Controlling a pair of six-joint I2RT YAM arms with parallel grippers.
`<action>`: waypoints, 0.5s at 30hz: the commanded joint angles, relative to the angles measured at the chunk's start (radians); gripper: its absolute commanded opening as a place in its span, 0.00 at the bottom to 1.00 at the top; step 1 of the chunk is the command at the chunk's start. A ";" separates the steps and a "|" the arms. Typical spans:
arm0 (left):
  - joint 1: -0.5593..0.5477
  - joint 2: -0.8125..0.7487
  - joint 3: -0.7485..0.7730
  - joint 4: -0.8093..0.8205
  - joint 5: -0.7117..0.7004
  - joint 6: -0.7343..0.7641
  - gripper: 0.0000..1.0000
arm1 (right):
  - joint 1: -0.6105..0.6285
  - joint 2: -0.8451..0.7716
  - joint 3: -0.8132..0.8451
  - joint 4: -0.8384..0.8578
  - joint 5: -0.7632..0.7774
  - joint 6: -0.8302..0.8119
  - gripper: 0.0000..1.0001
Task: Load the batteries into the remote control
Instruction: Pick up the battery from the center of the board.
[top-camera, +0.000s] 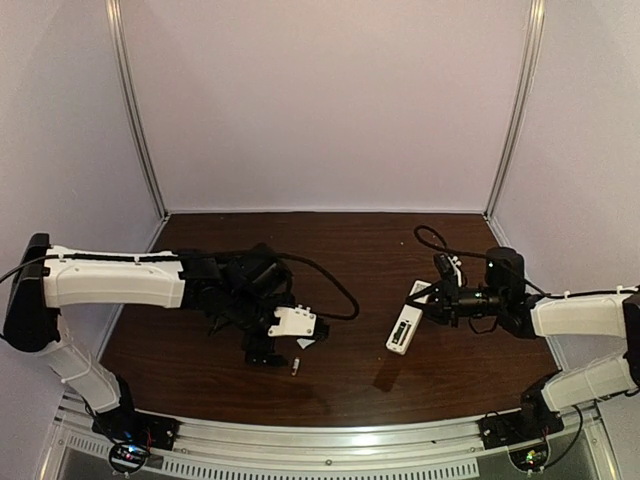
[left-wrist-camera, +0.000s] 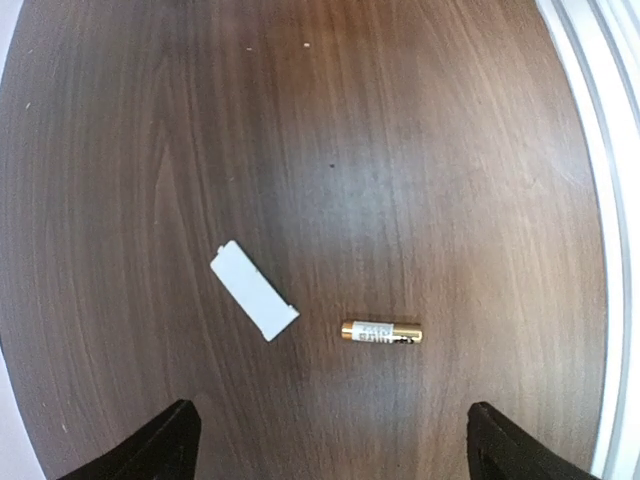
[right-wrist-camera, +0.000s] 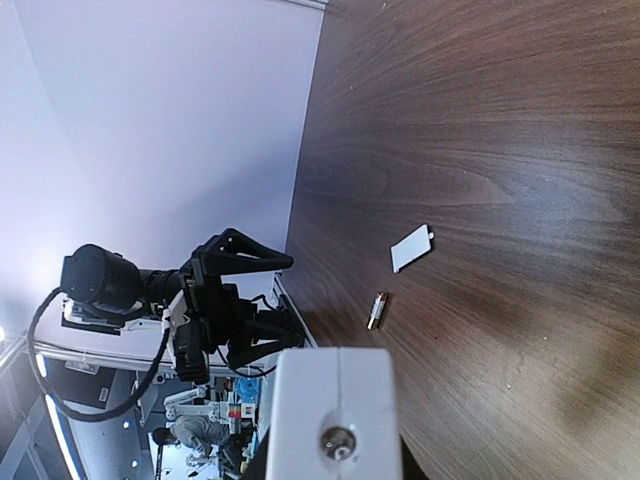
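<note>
One battery (left-wrist-camera: 381, 332), gold with a white label, lies flat on the dark wooden table (top-camera: 350, 250); it also shows in the top view (top-camera: 296, 367) and the right wrist view (right-wrist-camera: 376, 310). A second battery is not in view. My left gripper (left-wrist-camera: 330, 408) is open and hovers above the battery, its fingertips (left-wrist-camera: 170, 440) wide to either side. In the top view the left gripper (top-camera: 265, 352) is just left of the battery. My right gripper (top-camera: 428, 300) is shut on the white remote control (top-camera: 405, 328), held tilted off the table; its end (right-wrist-camera: 335, 410) faces the right wrist camera.
The small flat white cover piece (left-wrist-camera: 254, 291) lies just left of the battery, seen too in the top view (top-camera: 305, 343). Black cables (top-camera: 335, 290) trail over the table behind the left arm. A metal rail (top-camera: 330, 445) runs along the near edge. Pale walls enclose the table.
</note>
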 joint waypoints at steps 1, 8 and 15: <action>0.004 0.076 0.027 0.000 0.049 0.247 0.94 | 0.005 0.020 0.026 0.017 -0.054 -0.010 0.00; -0.010 0.182 0.034 -0.002 -0.062 0.327 0.89 | 0.005 0.026 0.026 0.017 -0.068 -0.021 0.00; -0.011 0.252 0.064 0.016 -0.099 0.344 0.85 | 0.005 0.031 0.027 0.027 -0.070 -0.025 0.00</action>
